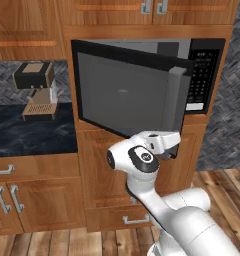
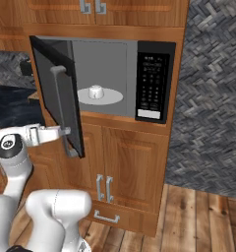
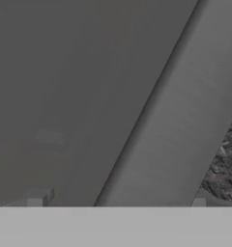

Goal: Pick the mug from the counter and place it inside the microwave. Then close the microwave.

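**Desk:** Start at the pincer. What is it doing?

**Photographer:** The gripper (image 2: 66, 131) is at the outer face of the microwave door (image 1: 124, 92), low down, near the bottom end of the long silver handle (image 2: 62, 106). Its jaws are spread wide, released, with nothing gripped between them. In the hand view the two finger tips (image 3: 36, 198) stand far apart at the bottom, the dark door glass (image 3: 74, 82) directly ahead and the grey handle (image 3: 181, 120) running as a slanted bar between them. Whether a finger touches the door, I cannot tell.

**Desk:** And the door?

**Photographer:** Partly open, swung out from its hinge on the left side of the microwave (image 2: 152, 81). From the right base view you look past its edge into the grey interior.

**Desk:** Where is the mug?

**Photographer:** The mug (image 2: 95, 91) is inside the microwave, upright at the middle of the round light-grey turntable (image 2: 112, 98). It is small, white and squat.

**Desk:** What surrounds it?

**Photographer:** The black button panel (image 2: 151, 86) is to the right of the cavity. Wooden cabinets (image 2: 134, 162) with silver handles frame the oven above and below. To the left lies the black veined counter (image 1: 27, 130), with a brown-and-black coffee machine (image 1: 36, 90) standing on it. A dark woven-pattern wall (image 2: 213, 93) is to the right, over a wood-plank floor (image 2: 198, 221).
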You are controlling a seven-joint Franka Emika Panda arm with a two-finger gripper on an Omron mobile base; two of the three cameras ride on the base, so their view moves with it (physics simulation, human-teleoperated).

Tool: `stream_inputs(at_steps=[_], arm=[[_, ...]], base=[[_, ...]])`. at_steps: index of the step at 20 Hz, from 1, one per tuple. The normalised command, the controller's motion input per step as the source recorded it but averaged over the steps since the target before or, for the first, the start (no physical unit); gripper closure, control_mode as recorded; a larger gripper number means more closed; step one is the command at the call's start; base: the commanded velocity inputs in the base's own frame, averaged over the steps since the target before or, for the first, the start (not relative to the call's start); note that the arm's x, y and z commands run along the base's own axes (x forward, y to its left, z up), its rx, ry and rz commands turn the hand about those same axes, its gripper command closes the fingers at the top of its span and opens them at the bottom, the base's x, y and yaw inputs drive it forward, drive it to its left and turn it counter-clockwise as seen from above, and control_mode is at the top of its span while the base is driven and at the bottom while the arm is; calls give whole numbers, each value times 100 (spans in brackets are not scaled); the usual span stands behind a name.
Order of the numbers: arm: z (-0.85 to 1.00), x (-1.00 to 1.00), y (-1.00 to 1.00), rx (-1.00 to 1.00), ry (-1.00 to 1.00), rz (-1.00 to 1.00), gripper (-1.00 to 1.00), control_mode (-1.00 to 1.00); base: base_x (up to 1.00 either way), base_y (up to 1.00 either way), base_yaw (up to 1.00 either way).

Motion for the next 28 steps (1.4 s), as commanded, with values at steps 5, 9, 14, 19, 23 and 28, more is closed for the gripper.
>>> stream_inputs(at_steps=[5, 9, 14, 19, 23, 28], arm=[[1, 54, 0, 0, 0, -5, -100, -100], [1, 62, -5, 0, 0, 0, -100, -100], [5, 60, -22, 0, 0, 7, -100, -100], [12, 50, -22, 0, 0, 9, -100, -100], [9, 56, -18, 0, 0, 5, -100, -100], [3, 52, -23, 0, 0, 3, -100, -100]], base=[[0, 0, 0], [0, 0, 0], [0, 0, 0], [0, 0, 0], [0, 0, 0], [0, 0, 0]])
